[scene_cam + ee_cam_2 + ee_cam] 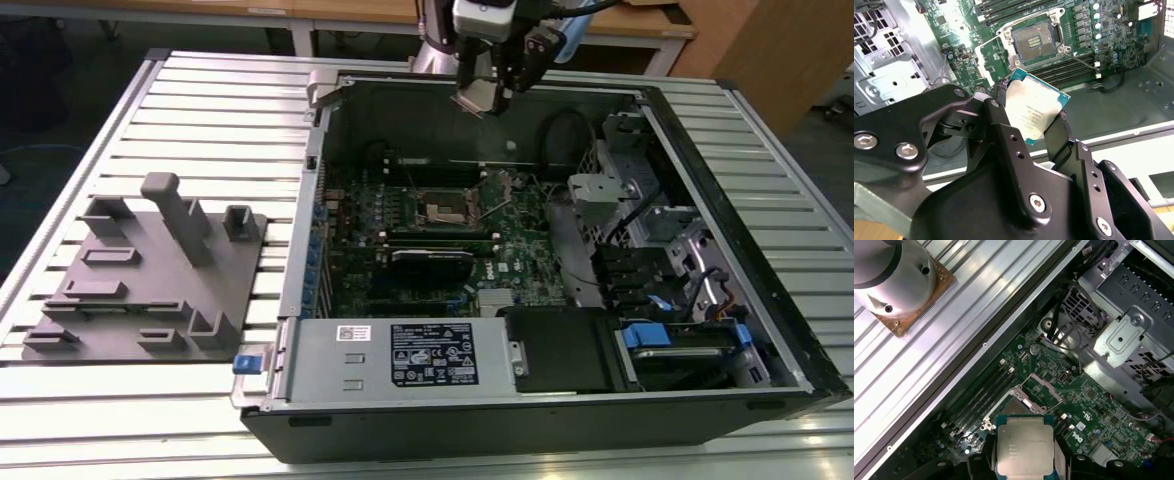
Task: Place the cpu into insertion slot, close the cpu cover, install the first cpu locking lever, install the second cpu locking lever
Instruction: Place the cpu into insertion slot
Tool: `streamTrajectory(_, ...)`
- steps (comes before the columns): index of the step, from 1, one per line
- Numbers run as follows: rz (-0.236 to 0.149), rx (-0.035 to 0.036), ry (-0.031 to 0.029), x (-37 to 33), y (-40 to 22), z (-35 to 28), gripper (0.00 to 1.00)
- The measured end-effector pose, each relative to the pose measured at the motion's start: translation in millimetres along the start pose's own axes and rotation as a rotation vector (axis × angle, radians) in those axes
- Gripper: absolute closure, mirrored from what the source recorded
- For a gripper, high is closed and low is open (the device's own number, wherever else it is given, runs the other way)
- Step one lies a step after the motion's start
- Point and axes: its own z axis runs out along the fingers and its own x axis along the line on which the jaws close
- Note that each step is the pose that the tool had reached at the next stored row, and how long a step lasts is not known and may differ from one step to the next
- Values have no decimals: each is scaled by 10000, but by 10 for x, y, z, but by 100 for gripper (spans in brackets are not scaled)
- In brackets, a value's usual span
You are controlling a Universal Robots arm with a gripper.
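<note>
My gripper [489, 92] hangs over the far wall of the open computer case, shut on the cpu [474, 101]. In both wrist views the cpu [1031, 112] [1023, 444] sits between the black fingers [1000, 117], silvery top showing. The insertion slot [451, 208] [1036, 42] lies on the green circuit board [400, 270] below and in front of the gripper, its dark centre bare. The cpu cover [1043, 389] stands swung open beside the slot [1015, 407]. The thin wire levers by the socket are raised.
A grey fixture plate [140, 280] with upright blocks lies on the slatted table at the exterior view's left. Inside the case are the power supply [400, 355] at the front and the drive cages and cables [667, 250] at the right. The arm's round base [896, 280] stands behind the case.
</note>
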Motion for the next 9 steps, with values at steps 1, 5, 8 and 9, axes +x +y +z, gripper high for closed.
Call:
streamTrajectory(1, 104, -2, -8, 0, 0, 1, 46)
streamTrajectory(5, 368, -4, -30, -7, -8, 2, 46)
streamTrajectory(8, 525, -10, -43, -11, -14, 6, 46)
streamTrajectory(9, 694, -13, -56, -11, -14, 8, 46)
